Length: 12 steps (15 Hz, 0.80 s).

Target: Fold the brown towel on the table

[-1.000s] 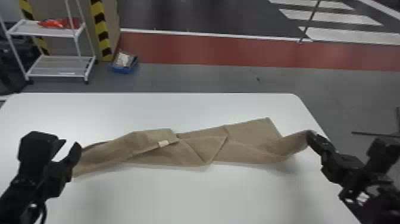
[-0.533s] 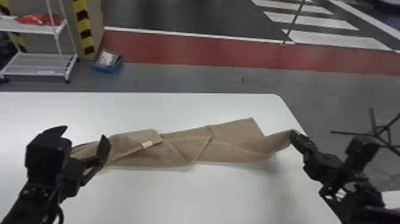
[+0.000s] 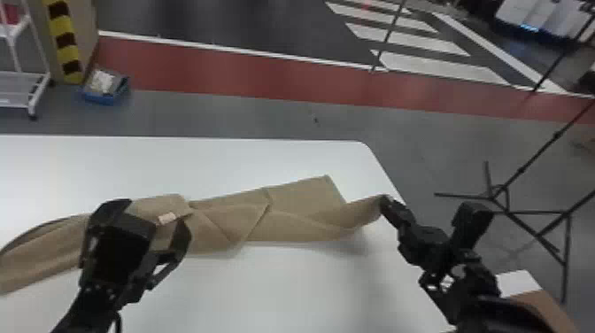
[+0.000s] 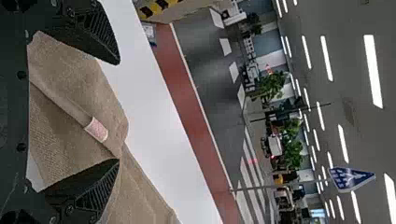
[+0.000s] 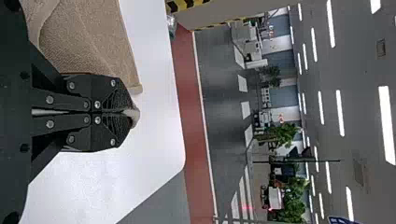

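The brown towel [image 3: 305,195] lies as a long, loosely folded strip across the table, with a small pale tag on it. Over its left part is my left gripper [image 3: 155,217], its two fingers spread wide. In the left wrist view the towel [image 4: 70,112] and its tag lie between the spread fingertips of that gripper [image 4: 117,112]. My right gripper [image 3: 384,199] holds the towel's right end near the table's right edge, slightly raised. In the right wrist view its fingers are pressed together, and a bit of cloth pokes out at the tips of the gripper [image 5: 133,113].
The white table [image 3: 265,292] has its right edge beneath the right arm. Beyond it stand a black tripod [image 3: 522,170] on the right and a white rack [image 3: 26,88] at the far left. A cardboard box [image 3: 540,305] sits at the lower right.
The head view has turned rightward. My left gripper has moved right along the towel from its left end, and its fingers have spread wider. The right gripper keeps its hold on the right end.
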Motion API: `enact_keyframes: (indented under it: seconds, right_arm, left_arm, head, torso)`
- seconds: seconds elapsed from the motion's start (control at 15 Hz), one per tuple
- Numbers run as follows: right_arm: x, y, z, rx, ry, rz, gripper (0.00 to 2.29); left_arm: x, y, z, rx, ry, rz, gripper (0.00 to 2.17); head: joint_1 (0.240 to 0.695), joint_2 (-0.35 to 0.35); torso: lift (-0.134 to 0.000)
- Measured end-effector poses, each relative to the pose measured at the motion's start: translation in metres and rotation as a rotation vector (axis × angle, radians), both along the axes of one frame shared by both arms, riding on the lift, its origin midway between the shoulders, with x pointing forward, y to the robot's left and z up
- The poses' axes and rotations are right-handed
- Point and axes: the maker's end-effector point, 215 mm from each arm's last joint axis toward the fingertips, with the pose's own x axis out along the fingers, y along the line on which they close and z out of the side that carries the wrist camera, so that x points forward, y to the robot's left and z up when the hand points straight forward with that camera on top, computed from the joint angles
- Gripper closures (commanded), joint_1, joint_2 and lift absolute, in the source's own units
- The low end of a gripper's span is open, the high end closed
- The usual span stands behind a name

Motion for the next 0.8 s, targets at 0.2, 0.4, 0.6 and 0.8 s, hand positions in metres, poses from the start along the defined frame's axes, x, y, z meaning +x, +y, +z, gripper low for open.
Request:
enact_keyframes:
  seconds: [0.2,0.4,0.6,0.8]
  right_arm:
    - [0.001,0.007,-0.002,0.000,0.004,0.012,1.56]
    - [0.004,0.019,-0.004,0.003,0.006,0.034,1.56]
    - [0.008,0.031,-0.006,-0.002,0.011,0.057,1.56]
    - [0.009,0.037,-0.009,-0.003,0.016,0.067,1.56]
  left_arm:
    - [0.005,-0.014,-0.010,-0.001,0.017,-0.015,0.31]
    - [0.008,-0.033,-0.024,-0.003,0.045,-0.036,0.46]
    - [0.014,-0.053,-0.029,-0.009,0.064,-0.059,0.46]
    - [0.028,-0.073,-0.026,0.002,0.063,-0.080,0.53]
  head:
    - [0.695,-0.350]
    - [0.695,-0.350]
    - [0.695,-0.350]
    - [0.695,-0.350]
  torso:
    - [-0.110]
    - [-0.110]
    - [-0.110]
    - [-0.110]
